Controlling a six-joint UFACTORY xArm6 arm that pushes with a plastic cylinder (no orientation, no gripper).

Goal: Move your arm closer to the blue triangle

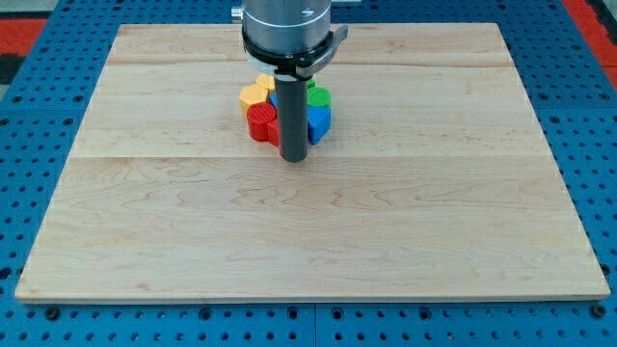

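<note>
A tight cluster of small blocks sits on the wooden board (pixel 308 231) just above the middle. My rod comes down in front of the cluster and my tip (pixel 293 157) rests on the board at its lower edge. A blue block (pixel 319 120) shows just right of the rod, touching or nearly touching it; its shape is partly hidden. A red block (pixel 261 122) lies just left of the rod. A yellow block (pixel 254 94), an orange block (pixel 266 84) and a green block (pixel 319 95) sit behind them. More blue shows behind the rod.
The board lies on a blue perforated table (pixel 39 116). The arm's round head (pixel 287 29) hangs over the board's top edge. Red areas show in the view's top corners.
</note>
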